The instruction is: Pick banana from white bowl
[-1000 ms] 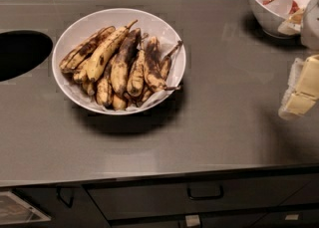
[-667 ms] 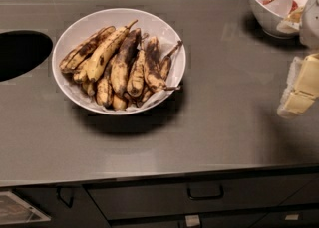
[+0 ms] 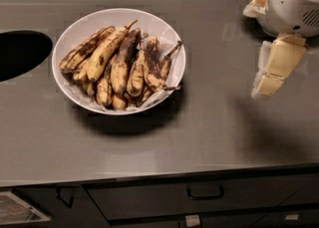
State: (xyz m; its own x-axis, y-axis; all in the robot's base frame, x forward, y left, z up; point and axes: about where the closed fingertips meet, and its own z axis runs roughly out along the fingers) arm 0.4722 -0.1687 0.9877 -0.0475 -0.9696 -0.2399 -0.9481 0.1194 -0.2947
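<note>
Camera view: the long yellow, brown-blotched banana [image 3: 107, 50] lies atop a pile of darker bananas [image 3: 150, 66] inside the white bowl [image 3: 99, 19] on a grey counter [image 3: 209, 122], while the gripper [image 3: 264, 90] hangs well to the bowl's right, spread or closed I cannot tell.

We see the gripper [image 3: 265, 86] at the right edge of the view, hanging below the rounded white wrist housing [image 3: 294, 3], its cream-coloured tip slanting down toward the view's centre.
</note>
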